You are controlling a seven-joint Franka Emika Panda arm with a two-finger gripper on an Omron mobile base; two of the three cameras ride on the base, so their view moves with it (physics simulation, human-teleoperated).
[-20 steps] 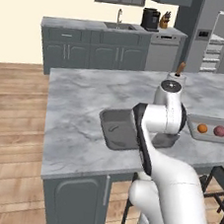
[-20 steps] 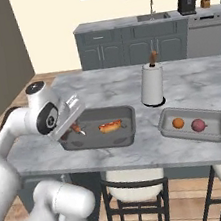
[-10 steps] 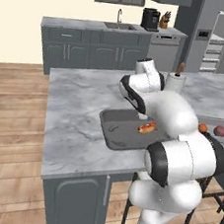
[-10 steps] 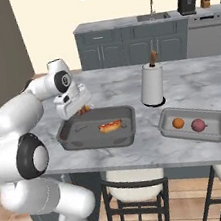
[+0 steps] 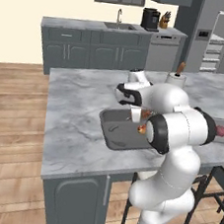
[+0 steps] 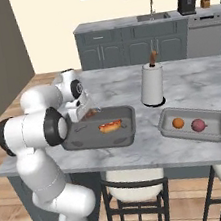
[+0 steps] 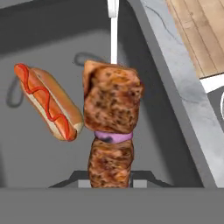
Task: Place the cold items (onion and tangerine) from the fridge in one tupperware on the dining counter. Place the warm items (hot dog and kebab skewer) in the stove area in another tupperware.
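Gripper (image 6: 86, 114) clamped on kebab (image 7: 112, 127) — held over left tupperware (image 6: 76, 138), stick pointing away from hand, hot dog (image 6: 110, 126) lying inside that tray just beside kebab, paper towel (image 6: 151, 84) behind, right tupperware (image 6: 218, 131) — tangerine (image 6: 178, 123) and onion (image 6: 198, 125) inside.

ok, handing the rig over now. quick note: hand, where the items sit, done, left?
Hand: shut on the kebab skewer, held over the dark tupperware.
Hot dog: already lying in that tupperware.
Tangerine and onion: together in the grey tupperware beside the paper towel roll.
Done: cold items, hot dog.
Left: lower the skewer in next to the hot dog and let go.
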